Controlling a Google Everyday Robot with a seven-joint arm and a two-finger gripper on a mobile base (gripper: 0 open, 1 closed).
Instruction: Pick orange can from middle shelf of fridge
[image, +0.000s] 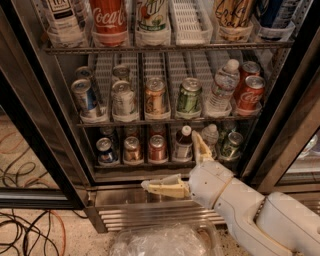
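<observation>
Looking into fridge (66, 131), three levels in view. Orange can (155, 97) upright at front of centre lane on middle shelf (165, 121), just right of a silver can (123, 98) and left of a green can (189, 95); untouched. Further right on same shelf: water bottle (222, 87), then red Coca-Cola cans (249, 93); blue can (85, 98) at far left. Gripper (171, 161) at lower centre of frame, in front of bottom level and above base grille (145, 217), well below the orange can. Fingers spread wide, one pointing left, one pointing up, pinching nothing. White arm (250, 210) entering from lower right corner. Crinkled clear plastic (160, 242) at bottom centre, cables (25, 235) on floor at lower left.
</observation>
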